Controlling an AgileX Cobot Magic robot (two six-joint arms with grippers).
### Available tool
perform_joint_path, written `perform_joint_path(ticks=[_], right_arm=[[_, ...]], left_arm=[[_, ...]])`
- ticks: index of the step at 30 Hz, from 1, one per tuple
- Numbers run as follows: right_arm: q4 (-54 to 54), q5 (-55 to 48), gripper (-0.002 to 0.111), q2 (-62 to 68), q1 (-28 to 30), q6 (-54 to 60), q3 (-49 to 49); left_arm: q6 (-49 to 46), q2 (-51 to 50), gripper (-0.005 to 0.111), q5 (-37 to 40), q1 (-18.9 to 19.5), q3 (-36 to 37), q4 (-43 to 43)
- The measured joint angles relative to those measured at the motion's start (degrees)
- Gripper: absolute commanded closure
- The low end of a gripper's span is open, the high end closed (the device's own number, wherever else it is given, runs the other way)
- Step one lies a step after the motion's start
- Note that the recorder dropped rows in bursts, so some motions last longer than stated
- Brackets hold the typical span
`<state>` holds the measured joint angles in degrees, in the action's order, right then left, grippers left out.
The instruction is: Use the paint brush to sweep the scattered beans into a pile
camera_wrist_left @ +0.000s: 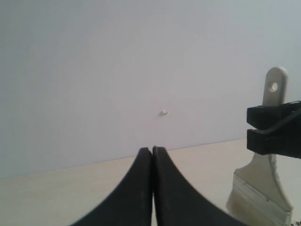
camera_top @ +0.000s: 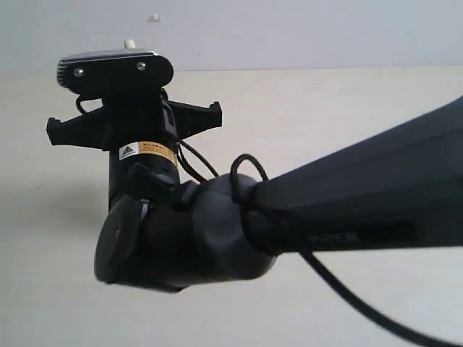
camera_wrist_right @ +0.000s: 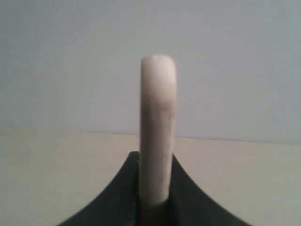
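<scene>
One paint brush point(camera_wrist_left: 261, 181) stands upright over the bench point(camera_wrist_left: 56, 197), the holed end of its handle up and the silver ferrule point(camera_wrist_left: 256, 200) low, with the bristles running out of sight below. The right pincer point(camera_wrist_right: 156, 157) is clamped narrow on the pale handle, a black finger on either side. Near it the left pincer point(camera_wrist_left: 152, 153) is pressed fully together and holds nothing.

The bench is a pale cream, matt surface. Behind it rises a plain grey-white wall point(camera_wrist_left: 94, 70) with one small white speck point(camera_wrist_left: 163, 112) on it.

From the outside camera a black arm point(camera_top: 347, 202) fills most of the view, with a cable point(camera_top: 246, 189) looped round its joint. A yellow label point(camera_top: 148, 151) with a black warning triangle sits on the wrist. Its print is too small to read, and the raised letters on the arm are blurred.
</scene>
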<state>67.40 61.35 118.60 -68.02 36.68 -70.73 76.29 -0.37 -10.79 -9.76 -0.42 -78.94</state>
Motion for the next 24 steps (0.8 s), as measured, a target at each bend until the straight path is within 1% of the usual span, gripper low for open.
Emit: perform_joint_path(ticks=[2, 4, 8, 12, 18, 22, 24], right_arm=[[-2.81, -4.66, 0.108, 0.00, 2.64, -6.27, 0.00], [-5.76, -7.16, 0.108, 0.00, 4.87, -10.93, 0.00], [-8.08, -8.52, 0.108, 0.12, 6.74, -16.15, 0.00], [-9.20, -8.52, 0.108, 1.49, 6.95, -20.08, 0.00], [-9.55, -8.41, 0.108, 6.65, 7.15, -31.81, 0.00], [-8.83, -8.28, 0.108, 8.15, 7.15, -33.24, 0.00], [-6.39, -8.06, 0.108, 8.24, 7.15, -31.04, 0.00]], left_arm=[[0.00, 0.00, 0.107, 0.00, 0.00, 0.00, 0.00], [0.00, 0.00, 0.107, 0.00, 0.00, 0.00, 0.00], [0.00, 0.00, 0.107, 0.00, 0.00, 0.00, 0.00], [0.00, 0.00, 0.107, 0.00, 0.00, 0.00, 0.00], [0.00, 0.00, 0.107, 0.00, 0.00, 0.00, 0.00], [0.00, 0.00, 0.107, 0.00, 0.00, 0.00, 0.00], [0.00, 0.00, 0.107, 0.00, 0.00, 0.00, 0.00]])
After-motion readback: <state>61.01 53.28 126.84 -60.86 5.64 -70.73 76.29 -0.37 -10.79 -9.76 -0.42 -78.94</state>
